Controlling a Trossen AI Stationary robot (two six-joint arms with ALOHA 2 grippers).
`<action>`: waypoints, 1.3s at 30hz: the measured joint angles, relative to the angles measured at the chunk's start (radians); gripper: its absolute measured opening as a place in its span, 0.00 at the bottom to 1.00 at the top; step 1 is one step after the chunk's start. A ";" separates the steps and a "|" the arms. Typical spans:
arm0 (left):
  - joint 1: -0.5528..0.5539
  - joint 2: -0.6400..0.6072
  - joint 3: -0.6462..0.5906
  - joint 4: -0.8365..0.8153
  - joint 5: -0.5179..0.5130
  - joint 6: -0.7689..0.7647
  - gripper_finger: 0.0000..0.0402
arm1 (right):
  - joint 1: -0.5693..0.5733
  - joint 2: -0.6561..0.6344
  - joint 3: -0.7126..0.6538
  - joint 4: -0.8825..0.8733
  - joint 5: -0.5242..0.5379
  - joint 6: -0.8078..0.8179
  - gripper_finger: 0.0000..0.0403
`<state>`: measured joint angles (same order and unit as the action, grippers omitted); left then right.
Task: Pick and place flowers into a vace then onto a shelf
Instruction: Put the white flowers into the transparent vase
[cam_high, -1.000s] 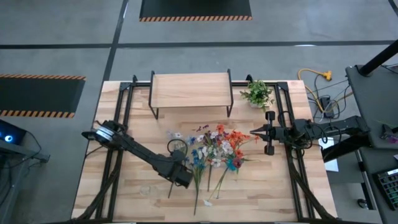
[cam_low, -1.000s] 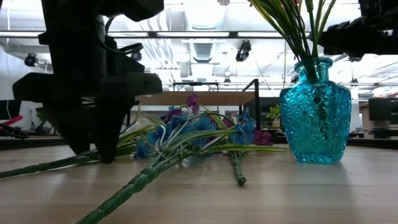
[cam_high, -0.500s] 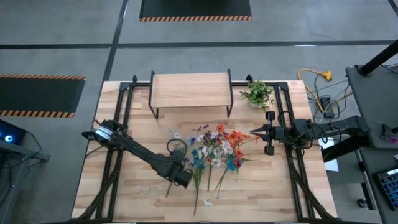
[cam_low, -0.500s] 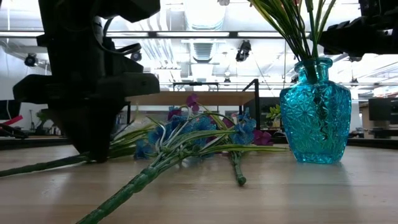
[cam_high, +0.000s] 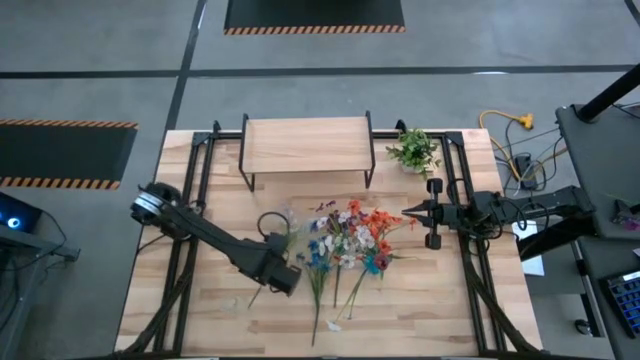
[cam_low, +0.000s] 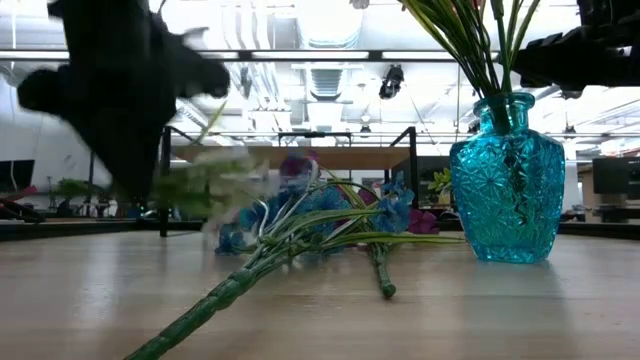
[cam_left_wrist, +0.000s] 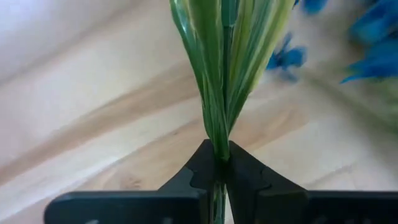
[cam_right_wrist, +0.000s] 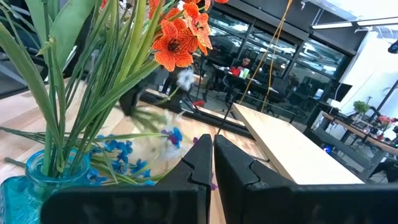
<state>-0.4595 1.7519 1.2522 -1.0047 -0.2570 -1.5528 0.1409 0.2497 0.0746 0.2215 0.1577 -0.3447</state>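
Green stems topped by orange blooms are held in the blue vase (cam_low: 507, 180). A flower stem (cam_left_wrist: 219, 81) is pinched by the left gripper (cam_left_wrist: 217, 171); the right gripper (cam_right_wrist: 212, 155) is closed, empty.

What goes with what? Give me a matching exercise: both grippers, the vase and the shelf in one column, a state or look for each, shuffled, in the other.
1. left gripper
2. right gripper
3. vase
4. shelf

A. blue glass, standing upright
B. light wood top on thin black legs
C. shut with nothing between the fingers
D. shut on a flower stem

Pairs: 1-D, 2-C, 3-A, 4-B
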 joint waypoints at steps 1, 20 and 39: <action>0.000 -0.025 0.000 0.000 -0.022 0.000 0.02 | 0.000 0.000 0.000 0.000 0.000 0.000 0.02; -0.037 -0.418 0.002 -0.051 -0.458 0.228 0.02 | 0.000 0.000 0.000 0.001 0.000 0.000 0.02; -0.482 -0.464 0.022 0.034 -1.004 0.441 0.02 | 0.000 0.000 0.000 0.002 0.000 0.083 0.02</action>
<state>-0.9418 1.2881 1.2739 -0.9704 -1.2607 -1.1114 0.1410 0.2493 0.0750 0.2234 0.1581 -0.2621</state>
